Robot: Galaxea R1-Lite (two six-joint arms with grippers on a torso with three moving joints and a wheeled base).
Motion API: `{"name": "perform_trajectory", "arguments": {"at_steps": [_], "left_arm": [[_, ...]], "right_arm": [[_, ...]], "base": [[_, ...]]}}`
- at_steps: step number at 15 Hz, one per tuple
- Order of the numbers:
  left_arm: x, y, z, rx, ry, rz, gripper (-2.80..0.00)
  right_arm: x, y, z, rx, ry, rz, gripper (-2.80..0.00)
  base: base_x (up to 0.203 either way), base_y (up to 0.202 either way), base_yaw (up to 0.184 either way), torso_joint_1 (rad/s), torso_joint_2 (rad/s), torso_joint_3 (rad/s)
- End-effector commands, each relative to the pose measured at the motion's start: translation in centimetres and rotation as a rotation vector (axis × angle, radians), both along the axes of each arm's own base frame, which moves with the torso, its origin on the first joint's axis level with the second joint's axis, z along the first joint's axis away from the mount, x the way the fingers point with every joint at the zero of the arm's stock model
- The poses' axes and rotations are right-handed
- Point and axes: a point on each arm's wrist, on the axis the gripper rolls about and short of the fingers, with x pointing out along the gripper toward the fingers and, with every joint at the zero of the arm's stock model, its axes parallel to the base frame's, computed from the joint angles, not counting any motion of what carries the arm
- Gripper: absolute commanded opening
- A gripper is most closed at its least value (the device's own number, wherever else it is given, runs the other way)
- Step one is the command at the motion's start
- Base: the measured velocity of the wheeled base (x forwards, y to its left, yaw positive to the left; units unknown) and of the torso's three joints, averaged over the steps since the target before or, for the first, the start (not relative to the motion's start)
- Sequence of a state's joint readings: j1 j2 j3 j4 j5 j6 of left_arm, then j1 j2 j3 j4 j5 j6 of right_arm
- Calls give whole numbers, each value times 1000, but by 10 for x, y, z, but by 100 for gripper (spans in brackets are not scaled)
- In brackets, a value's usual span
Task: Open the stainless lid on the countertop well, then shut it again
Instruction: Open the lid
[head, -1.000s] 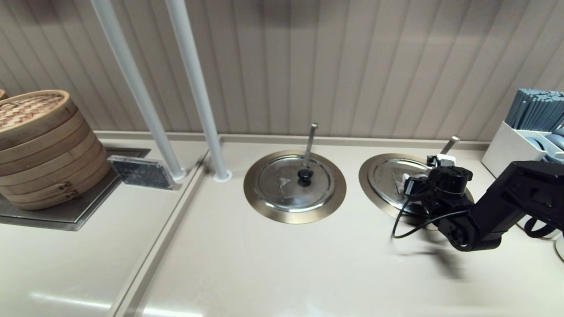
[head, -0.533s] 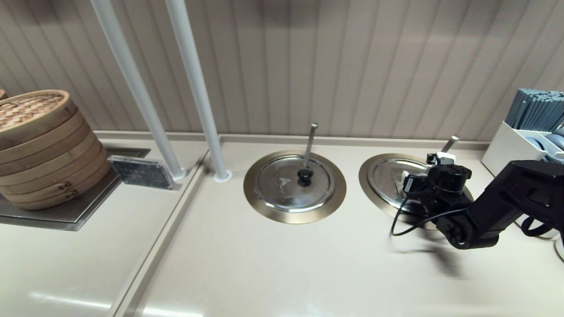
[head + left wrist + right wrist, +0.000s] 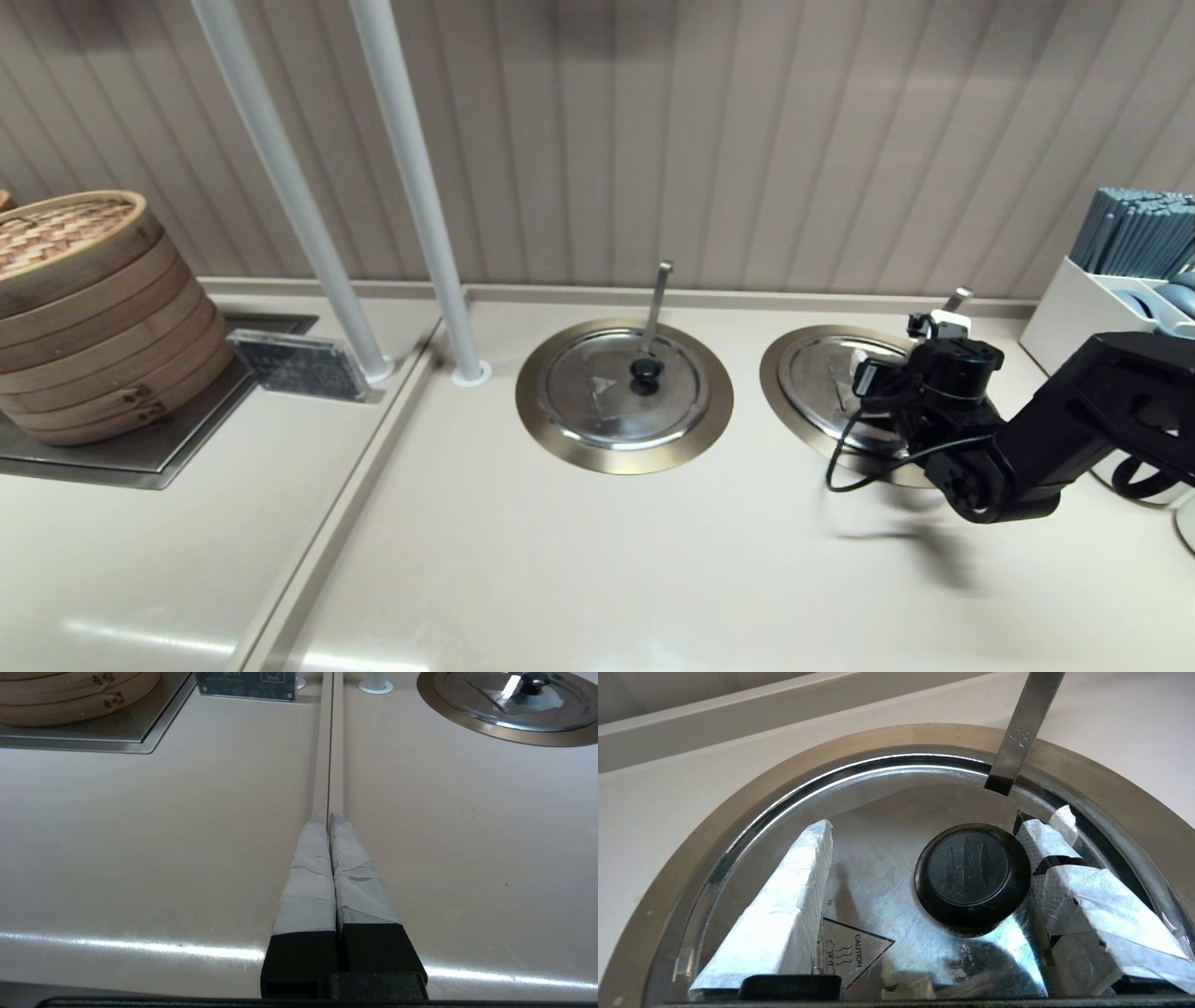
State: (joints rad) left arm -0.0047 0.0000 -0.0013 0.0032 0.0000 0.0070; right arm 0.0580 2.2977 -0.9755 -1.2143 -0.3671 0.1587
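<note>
The stainless lid [image 3: 822, 373] lies shut on the right-hand countertop well, inside its gold ring [image 3: 780, 392], with the slanting ladle handle [image 3: 958, 299] at its far edge. My right gripper [image 3: 901, 359] hovers low over it. In the right wrist view the gripper [image 3: 936, 823] is open, and its taped fingers [image 3: 784, 891] straddle the black knob [image 3: 971, 875]. The knob sits close against one finger and well apart from the other. The caution triangle [image 3: 852, 947] and the ladle handle [image 3: 1020, 737] show there too. My left gripper [image 3: 328, 819] is shut and empty above the counter seam.
The twin lid [image 3: 624, 385] with a vertical ladle handle sits in the middle well. Bamboo steamers [image 3: 84, 308] stand on a steel plate at the left, beside a small sign [image 3: 297, 364]. Two white poles [image 3: 411, 187] rise behind. A white utensil holder [image 3: 1111, 299] stands at the right.
My right gripper has edged slightly towards the wall and risen a little over the lid. The lid has not moved.
</note>
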Motion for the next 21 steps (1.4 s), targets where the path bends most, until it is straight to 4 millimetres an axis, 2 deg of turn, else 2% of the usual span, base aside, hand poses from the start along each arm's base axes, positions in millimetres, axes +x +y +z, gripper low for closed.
{"name": "perform_trajectory", "arguments": {"at_steps": [1, 4, 9, 12, 21], "left_arm": [[0, 0, 0, -1, 0, 0, -280], [0, 0, 0, -1, -1, 0, -280], [0, 0, 0, -1, 1, 0, -280], [0, 0, 0, 0, 1, 0, -280], [0, 0, 0, -1, 0, 0, -280]], "right_arm": [[-2, 4, 10, 3, -28, 8, 0], [0, 9, 12, 6, -39, 19, 0], [-1, 29, 19, 10, -63, 61, 0], [1, 30, 21, 10, -74, 64, 0], [-3, 55, 24, 12, -81, 112, 0]], "base": [[0, 0, 0, 0, 0, 0], [0, 0, 0, 0, 0, 0], [0, 0, 0, 0, 0, 0], [0, 0, 0, 0, 0, 0], [0, 0, 0, 0, 0, 0]]}}
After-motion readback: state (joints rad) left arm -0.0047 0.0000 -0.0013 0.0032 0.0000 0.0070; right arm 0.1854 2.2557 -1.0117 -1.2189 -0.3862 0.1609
